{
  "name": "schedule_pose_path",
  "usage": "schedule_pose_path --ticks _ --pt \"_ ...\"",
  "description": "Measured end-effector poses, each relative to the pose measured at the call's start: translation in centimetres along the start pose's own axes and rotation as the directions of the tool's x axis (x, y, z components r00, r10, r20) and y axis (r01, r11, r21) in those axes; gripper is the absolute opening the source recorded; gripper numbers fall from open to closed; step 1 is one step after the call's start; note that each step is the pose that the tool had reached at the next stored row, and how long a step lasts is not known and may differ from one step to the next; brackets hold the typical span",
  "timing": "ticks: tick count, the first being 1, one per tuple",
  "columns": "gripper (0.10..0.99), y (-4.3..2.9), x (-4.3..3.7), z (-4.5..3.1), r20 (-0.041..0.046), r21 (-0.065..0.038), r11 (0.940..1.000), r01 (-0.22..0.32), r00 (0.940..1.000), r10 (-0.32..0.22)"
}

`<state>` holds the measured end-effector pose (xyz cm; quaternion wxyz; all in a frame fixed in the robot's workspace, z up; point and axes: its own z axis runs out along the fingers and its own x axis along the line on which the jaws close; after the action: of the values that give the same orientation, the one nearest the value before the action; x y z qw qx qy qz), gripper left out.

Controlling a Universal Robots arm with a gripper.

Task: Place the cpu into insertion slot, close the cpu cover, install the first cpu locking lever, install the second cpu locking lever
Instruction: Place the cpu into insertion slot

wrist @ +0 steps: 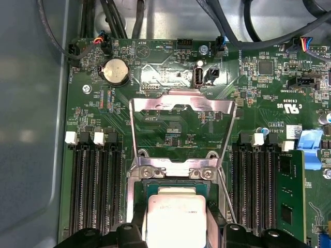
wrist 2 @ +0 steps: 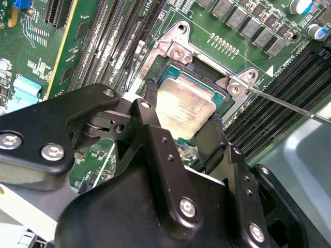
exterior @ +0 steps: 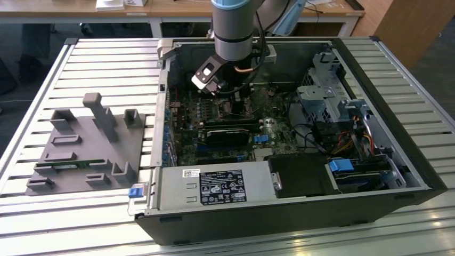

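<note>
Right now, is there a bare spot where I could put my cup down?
The bare table slats beyond the grey fixture, on the exterior view's left. The computer case is crowded, with the gripper at the cpu.

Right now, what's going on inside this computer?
A robot arm reaches down into an open computer case. Its gripper is shut on the cpu, holding the chip by two opposite edges right at the insertion slot on the motherboard. The cpu cover is swung open off the slot, and a thin locking lever sticks out unlatched beside it, so the chip isn't covered or locked yet.
</note>
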<state>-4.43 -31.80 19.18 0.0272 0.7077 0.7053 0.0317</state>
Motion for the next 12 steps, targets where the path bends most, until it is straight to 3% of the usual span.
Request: schedule_pose_path --ticks 4,5,12 --pt "0.553 0.01 0.01 0.03 -0.0006 0.0 1.0 0.0 1.0 0.0" --pt "0.616 0.0 0.01 0.02 -0.0003 0.0 1.0 0.0 1.0 0.0" --pt "0.616 0.0 0.0 0.03 -0.0001 0.0 1.0 0.0 1.0 0.0"
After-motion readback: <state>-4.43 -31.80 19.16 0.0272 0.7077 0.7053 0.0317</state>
